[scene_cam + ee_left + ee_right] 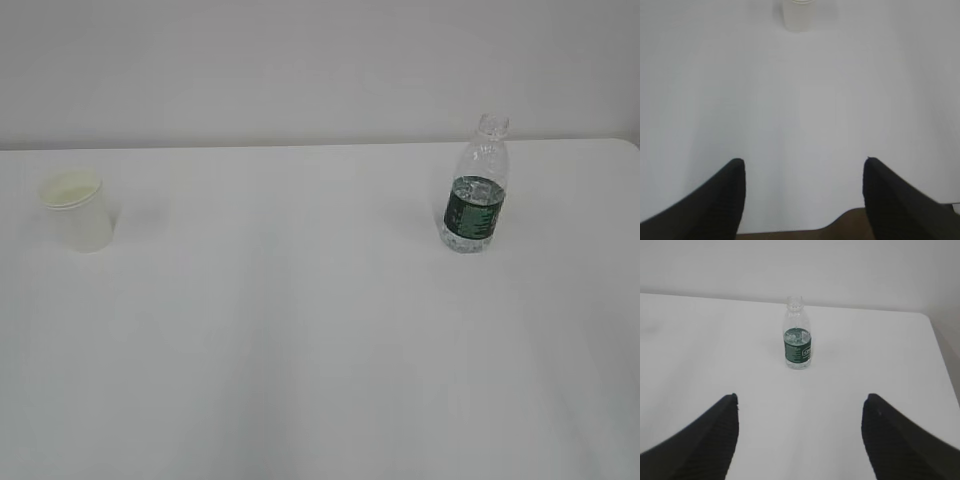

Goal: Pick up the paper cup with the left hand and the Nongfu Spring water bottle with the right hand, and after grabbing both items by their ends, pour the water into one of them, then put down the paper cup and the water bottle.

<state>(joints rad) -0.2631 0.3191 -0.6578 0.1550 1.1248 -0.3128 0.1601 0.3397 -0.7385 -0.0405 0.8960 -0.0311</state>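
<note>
— Where do we see the things?
— The paper cup [76, 211] stands far left on the table [300, 330], the Nongfu Spring water bottle [476, 186] upright right.
— Our hands?
— The left hand [804, 172] and the right hand [800, 407] both gape wide, holding nothing.

No text can be read anywhere. The bottle [476, 188] at 2 o'clock carries a dark green label [798, 351], its pale print too blurred to read.
</note>
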